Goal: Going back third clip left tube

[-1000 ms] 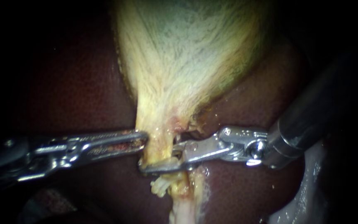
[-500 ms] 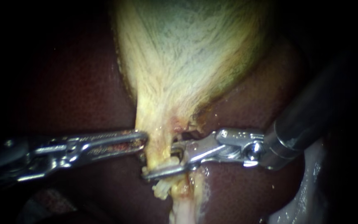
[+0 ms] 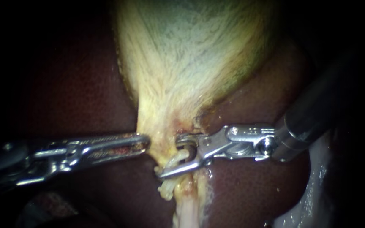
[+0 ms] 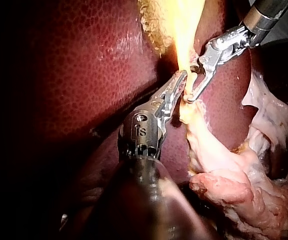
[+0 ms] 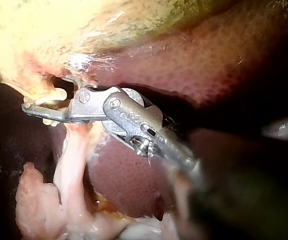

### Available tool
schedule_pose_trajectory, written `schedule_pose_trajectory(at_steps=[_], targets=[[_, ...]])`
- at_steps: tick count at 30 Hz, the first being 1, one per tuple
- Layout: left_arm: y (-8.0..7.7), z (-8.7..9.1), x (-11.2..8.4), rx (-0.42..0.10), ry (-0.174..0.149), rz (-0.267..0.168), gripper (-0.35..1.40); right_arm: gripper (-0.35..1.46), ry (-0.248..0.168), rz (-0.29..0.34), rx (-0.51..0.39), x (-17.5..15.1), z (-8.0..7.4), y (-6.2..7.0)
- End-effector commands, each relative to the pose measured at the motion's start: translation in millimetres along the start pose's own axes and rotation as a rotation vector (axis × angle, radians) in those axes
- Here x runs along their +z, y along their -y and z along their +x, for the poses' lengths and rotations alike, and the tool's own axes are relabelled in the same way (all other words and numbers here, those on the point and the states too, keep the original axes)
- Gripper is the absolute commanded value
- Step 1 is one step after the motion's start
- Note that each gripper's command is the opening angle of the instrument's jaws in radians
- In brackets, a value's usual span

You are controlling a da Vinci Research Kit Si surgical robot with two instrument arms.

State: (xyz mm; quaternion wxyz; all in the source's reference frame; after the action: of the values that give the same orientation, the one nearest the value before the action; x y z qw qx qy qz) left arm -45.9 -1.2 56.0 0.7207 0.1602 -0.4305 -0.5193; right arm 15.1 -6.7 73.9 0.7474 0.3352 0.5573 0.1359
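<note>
Tube (image 3: 186,207) lies between the spread halves of my right claw (image 3: 169,156) — left claw (image 3: 148,141) is pinched on the gallbladder (image 3: 191,63) neck.

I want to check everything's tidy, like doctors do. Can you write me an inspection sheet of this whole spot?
Surface: dark red speckled liver, wet and glossy.
Job's things: pale yellow-green gallbladder narrows down to a pale whitish tube; pale clips seen on it.
Clutter: none, only pale clip ends beside the tube.
Instruments: silver left instrument touches the gallbladder's neck; silver right instrument has its jaws open, with a pale clip on the tube between them.
Cables: nothing seen.
Surroundings: pale fatty tissue at one side; otherwise dark.
</note>
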Motion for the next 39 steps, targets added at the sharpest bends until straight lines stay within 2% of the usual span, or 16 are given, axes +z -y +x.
schedule_pose_trajectory(at_steps=[1, 17, 25, 33, 39], targets=[[0.0, 0.0, 0.0, 0.000, 0.000, 0.000, -0.35, 0.56, 0.000, 0.001, 0.000, 0.0, 0.1, 0.1], [0.0, 0.0, 0.1, 0.000, 0.000, 0.000, -0.35, 0.58, 0.006, 0.000, -0.010, 4.4, 0.0, 2.7], [0.0, 0.0, 0.0, 0.000, 0.000, 0.000, -0.35, 0.58, 0.006, 0.000, -0.023, 3.6, -0.5, 2.4], [-0.1, 0.0, -0.1, 0.000, 0.000, 0.001, -0.35, 0.58, 0.006, 0.007, -0.027, 1.2, -0.9, 2.2], [-0.1, 0.0, -0.1, 0.000, 0.000, 0.001, -0.35, 0.58, 0.009, 0.010, -0.042, 2.8, -0.9, 2.6]])
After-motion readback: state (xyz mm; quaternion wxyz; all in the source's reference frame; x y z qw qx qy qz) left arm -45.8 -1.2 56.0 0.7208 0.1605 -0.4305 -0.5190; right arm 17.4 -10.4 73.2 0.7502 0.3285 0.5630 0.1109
